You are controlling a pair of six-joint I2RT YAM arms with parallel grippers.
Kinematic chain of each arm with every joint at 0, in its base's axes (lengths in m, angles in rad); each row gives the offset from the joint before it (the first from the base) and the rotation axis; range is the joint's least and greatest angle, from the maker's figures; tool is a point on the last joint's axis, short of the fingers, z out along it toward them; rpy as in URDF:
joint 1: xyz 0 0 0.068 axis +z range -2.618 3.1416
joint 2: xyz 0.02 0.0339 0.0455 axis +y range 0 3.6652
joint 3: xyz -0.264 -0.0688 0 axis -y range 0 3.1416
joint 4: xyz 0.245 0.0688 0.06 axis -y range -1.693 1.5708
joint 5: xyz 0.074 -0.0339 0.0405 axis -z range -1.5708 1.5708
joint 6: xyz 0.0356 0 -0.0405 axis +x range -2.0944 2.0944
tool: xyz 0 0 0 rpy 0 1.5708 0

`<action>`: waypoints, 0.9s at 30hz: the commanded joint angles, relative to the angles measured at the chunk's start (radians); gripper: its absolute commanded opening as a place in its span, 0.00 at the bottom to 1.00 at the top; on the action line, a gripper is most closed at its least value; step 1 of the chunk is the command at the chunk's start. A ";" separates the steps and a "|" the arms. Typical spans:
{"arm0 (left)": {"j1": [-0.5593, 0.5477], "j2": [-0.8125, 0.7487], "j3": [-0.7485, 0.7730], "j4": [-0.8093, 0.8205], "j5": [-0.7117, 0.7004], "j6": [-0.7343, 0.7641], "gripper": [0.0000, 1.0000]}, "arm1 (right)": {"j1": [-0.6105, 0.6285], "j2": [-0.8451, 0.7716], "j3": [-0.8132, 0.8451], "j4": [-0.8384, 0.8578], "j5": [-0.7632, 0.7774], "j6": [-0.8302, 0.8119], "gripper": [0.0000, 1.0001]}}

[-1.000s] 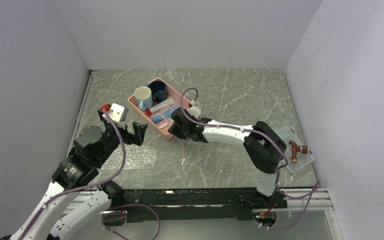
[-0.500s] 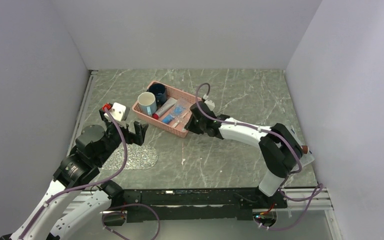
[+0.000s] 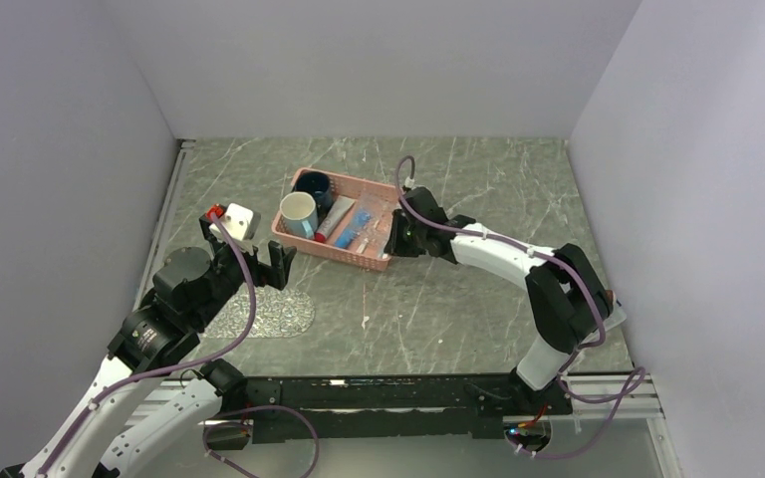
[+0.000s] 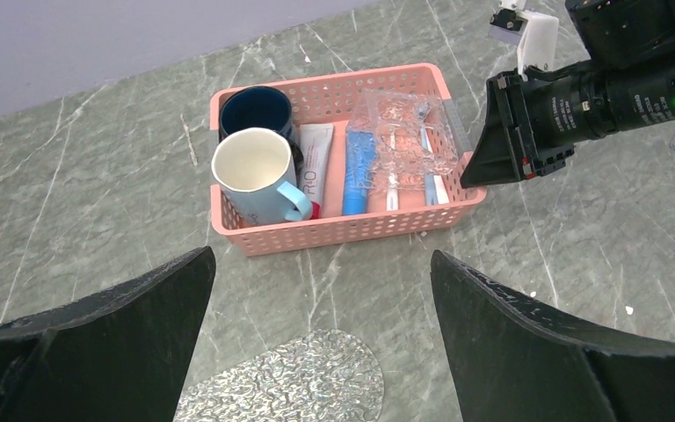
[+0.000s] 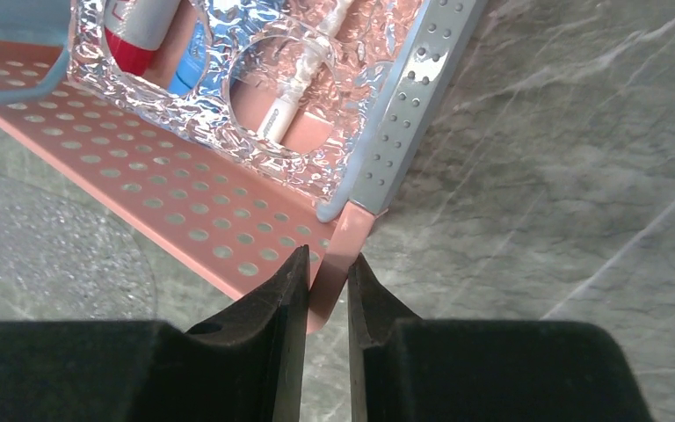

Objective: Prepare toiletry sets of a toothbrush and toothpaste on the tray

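Currently the right gripper [image 5: 325, 264] is clamped on the near right corner of the pink basket [image 4: 343, 233], with the pink wall pinched between its two fingers. The left gripper [image 4: 321, 257] stands fully open and holds nothing. The basket sits near the middle of the table, toward the far edge, with its long side roughly parallel to the near edge. The tray [image 4: 299, 378] lies flat near the left edge and the near-left corner, just below the left gripper and well apart from the basket. I treat this as the controlling relation: the basket lies ahead of the open left gripper, beyond the tray, so the left arm is the nearer one for a transfer to the tray. Both toothbrushes [image 4: 391, 171] rest in the right end of the basket, close to the right gripper. Their long axes run from the basket's near wall to its far wall. A clear crinkled plastic sheet [image 4: 404, 123] covers them, so I judge a direct pinch to be obstructed. The toothpaste tubes lie parallel beside them: the blue tube [image 4: 358, 171], then the white tube [image 4: 315, 167] with its red end toward the near wall. A white mug [image 4: 259, 171] and a dark blue mug [image 4: 255, 110] fill the left end.
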 commanded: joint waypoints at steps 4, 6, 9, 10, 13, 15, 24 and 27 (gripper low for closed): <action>0.000 0.006 0.003 0.023 -0.005 0.002 0.99 | -0.086 0.002 0.058 -0.177 -0.042 -0.261 0.00; 0.000 0.006 0.003 0.023 -0.004 0.002 0.99 | -0.109 0.010 0.074 -0.195 -0.056 -0.291 0.00; 0.001 0.004 0.002 0.023 -0.005 0.002 0.99 | -0.135 0.024 0.106 -0.237 -0.043 -0.343 0.00; 0.000 0.002 0.002 0.023 -0.005 0.002 0.99 | -0.141 0.026 0.117 -0.247 -0.022 -0.354 0.00; -0.001 0.004 0.002 0.022 -0.007 0.002 0.99 | -0.176 0.031 0.128 -0.258 0.000 -0.377 0.00; 0.000 0.005 0.002 0.024 -0.006 0.000 0.99 | -0.206 0.036 0.134 -0.255 -0.002 -0.384 0.00; 0.000 0.010 -0.002 0.026 -0.011 -0.003 0.99 | -0.288 0.065 0.183 -0.269 -0.026 -0.396 0.00; 0.001 0.010 -0.005 0.028 -0.024 -0.008 0.99 | -0.288 0.052 0.168 -0.260 -0.037 -0.387 0.00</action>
